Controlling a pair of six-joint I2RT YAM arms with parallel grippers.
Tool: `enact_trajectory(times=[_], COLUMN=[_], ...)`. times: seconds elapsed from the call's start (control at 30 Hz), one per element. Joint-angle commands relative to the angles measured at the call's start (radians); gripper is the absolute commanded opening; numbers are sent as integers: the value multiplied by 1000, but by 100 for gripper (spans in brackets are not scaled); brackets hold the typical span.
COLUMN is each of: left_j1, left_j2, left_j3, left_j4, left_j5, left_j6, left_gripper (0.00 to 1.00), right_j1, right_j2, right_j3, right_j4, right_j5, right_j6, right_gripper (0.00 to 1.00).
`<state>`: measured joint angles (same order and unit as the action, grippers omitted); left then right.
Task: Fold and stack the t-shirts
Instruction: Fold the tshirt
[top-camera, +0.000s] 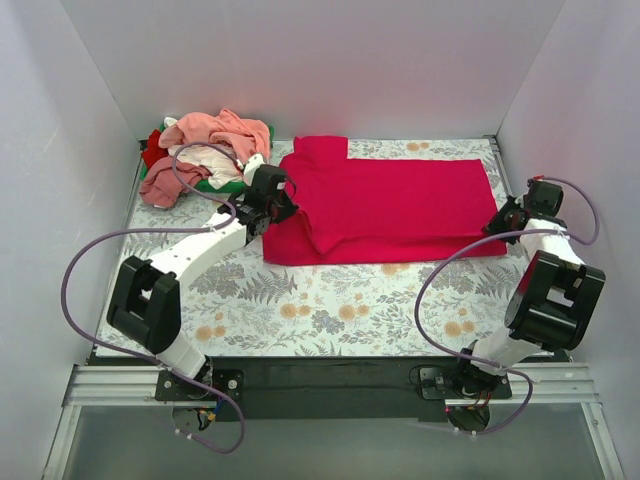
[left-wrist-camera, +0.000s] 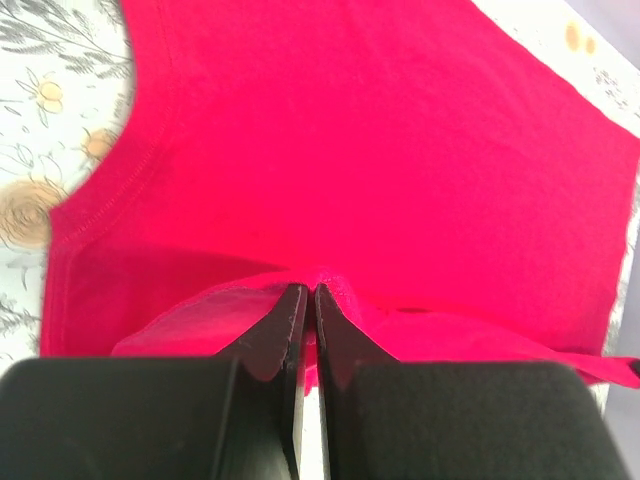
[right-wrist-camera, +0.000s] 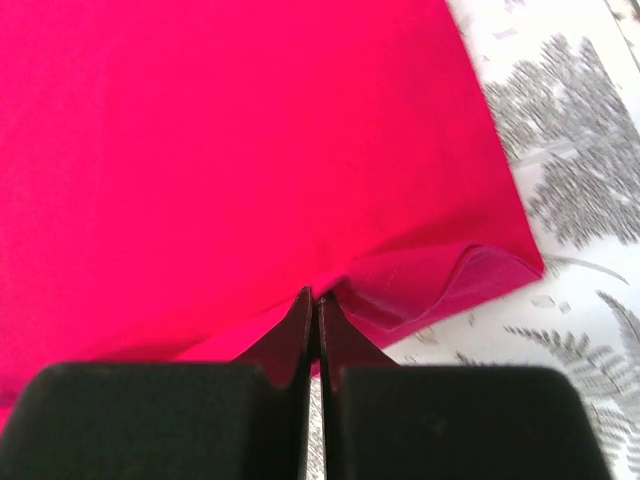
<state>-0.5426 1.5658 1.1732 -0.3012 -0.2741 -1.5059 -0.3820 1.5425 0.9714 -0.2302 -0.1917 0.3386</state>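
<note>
The crimson-magenta t-shirt (top-camera: 390, 205) lies spread across the back of the table, partly folded. My left gripper (top-camera: 283, 204) is shut on its left edge; in the left wrist view (left-wrist-camera: 304, 292) the cloth (left-wrist-camera: 380, 150) bunches between the fingertips. My right gripper (top-camera: 497, 226) is shut on the shirt's right lower corner; in the right wrist view (right-wrist-camera: 314, 296) the hem (right-wrist-camera: 450, 285) lifts up at the tips. A heap of other t-shirts (top-camera: 205, 150), salmon pink, dusty pink, white and red, lies at the back left.
The heap rests on a green tray (top-camera: 225, 186) at the back left corner. The table has a floral cloth (top-camera: 330, 300). White walls close in the left, back and right sides.
</note>
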Motion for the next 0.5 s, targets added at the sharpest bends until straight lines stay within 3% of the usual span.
enact_trajectory(times=[0.0,0.47], left_j1=[46,136], left_j2=[29,278], left_j3=[63,270], left_j4=[33,30], left_j5=[33,112], left_j6=[36,115], left_gripper=[0,0], right_j1=[29,46], right_j2=[40,178], right_j3=[84,208], right_j4=[9,12], right_j5=[-15,49], right_j6=[-30,-39], right_gripper=[1,1])
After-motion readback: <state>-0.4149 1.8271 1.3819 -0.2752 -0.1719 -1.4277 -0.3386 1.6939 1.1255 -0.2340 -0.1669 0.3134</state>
